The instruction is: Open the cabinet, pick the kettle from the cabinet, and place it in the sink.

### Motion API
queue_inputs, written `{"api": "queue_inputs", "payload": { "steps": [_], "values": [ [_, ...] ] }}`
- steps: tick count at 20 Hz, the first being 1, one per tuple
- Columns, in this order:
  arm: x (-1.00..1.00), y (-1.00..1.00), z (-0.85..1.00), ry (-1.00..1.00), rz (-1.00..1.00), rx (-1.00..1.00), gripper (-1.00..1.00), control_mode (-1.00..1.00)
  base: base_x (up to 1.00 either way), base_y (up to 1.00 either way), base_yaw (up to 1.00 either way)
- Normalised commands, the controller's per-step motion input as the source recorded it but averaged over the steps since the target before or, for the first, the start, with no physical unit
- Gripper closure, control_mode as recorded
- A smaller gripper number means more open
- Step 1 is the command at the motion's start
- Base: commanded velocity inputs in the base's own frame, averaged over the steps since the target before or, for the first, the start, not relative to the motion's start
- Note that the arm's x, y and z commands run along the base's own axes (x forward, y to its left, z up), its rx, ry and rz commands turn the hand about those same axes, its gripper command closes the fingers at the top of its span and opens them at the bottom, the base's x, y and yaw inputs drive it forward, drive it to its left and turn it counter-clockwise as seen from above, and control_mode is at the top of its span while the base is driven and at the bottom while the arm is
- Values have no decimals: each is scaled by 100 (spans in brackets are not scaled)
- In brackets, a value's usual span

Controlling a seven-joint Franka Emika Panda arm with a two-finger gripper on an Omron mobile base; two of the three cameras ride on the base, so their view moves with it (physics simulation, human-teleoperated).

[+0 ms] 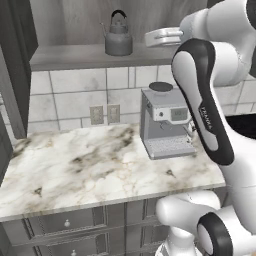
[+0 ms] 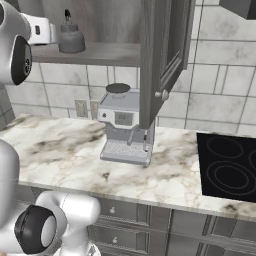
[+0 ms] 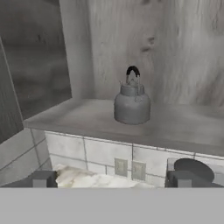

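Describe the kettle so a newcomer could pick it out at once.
Look inside the open dark grey-brown wood-grain wall cabinet above the marble counter. Alone on its bottom shelf stands the small rounded dark grey metal kettle. Its thin arched black handle and curved spout distinguish it from the boxy silver coffee machine below.

Brightness: even, soft and fairly bright; no harsh glare anywhere I look.
Shadow ahead of my hand: the kettle [image 3: 132, 104] drops only a faint smudge on the cabinet [image 3: 175, 122] floor.
Shadow below my hand: the coffee machine [image 1: 165, 125] leaves a soft, dim patch on the marble counter [image 1: 75, 170].
Sharpness: all three views are soft and slightly pixelated; my hand view is the blurriest.
Distortion: straight lines stay straight at the edges.
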Motion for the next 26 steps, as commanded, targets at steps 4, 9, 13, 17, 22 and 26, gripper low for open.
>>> {"api": "queue_inputs", "payload": {
  "steps": [4,9,13,17,22,26],
  "values": [
    [30,-15,0,-12,-13,-8,-100,-100,0,0,0],
    [34,-14,0,-7,-8,-1,-100,-100,0,0,0],
    [36,-8,0,-2,-1,0,-100,-100,0,0,0],
    [34,-1,0,-2,0,0,-100,-100,0,0,0],
    [30,0,0,0,0,0,-100,-100,0,0,0],
    [34,2,1,0,0,0,-100,-100,0,0,0]
  ]
}}
